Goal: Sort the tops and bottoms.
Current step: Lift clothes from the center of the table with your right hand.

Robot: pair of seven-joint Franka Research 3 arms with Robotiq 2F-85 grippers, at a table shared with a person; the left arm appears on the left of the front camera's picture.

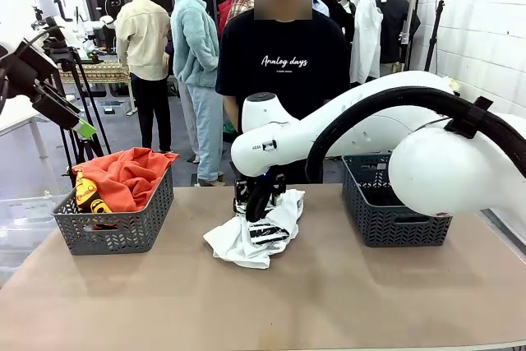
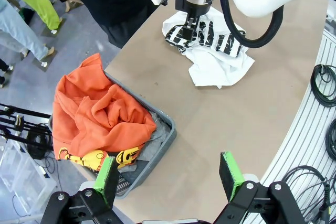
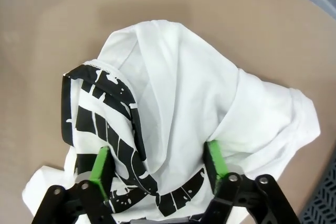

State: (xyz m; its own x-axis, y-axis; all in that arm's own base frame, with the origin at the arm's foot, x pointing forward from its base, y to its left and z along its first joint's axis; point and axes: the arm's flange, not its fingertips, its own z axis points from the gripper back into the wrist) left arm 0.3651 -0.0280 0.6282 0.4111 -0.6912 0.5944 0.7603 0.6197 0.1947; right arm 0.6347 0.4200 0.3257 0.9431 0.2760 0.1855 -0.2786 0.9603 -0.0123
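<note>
A white top with black print [image 1: 261, 234] lies crumpled mid-table. My right gripper [image 3: 157, 163] is pressed down into it, jaws open, with a raised fold of the white top [image 3: 173, 103] between the green pads [image 3: 215, 158]. In the left wrist view, the same right gripper [image 2: 191, 27] stands on the white top [image 2: 220, 64]. An orange top with a yellow graphic [image 2: 100, 116] fills the left basket [image 1: 115, 232]. My left gripper [image 2: 170, 174] hovers open high above that basket's near corner, holding nothing. A black garment lies in the right basket.
A second grey basket [image 1: 394, 211] stands at the table's right side, behind my right arm. A person in a black T-shirt [image 1: 283, 59] stands at the far edge. Cables [image 2: 323, 82] lie on the floor beyond the table edge. Bare tabletop [image 1: 263, 302] stretches along the front.
</note>
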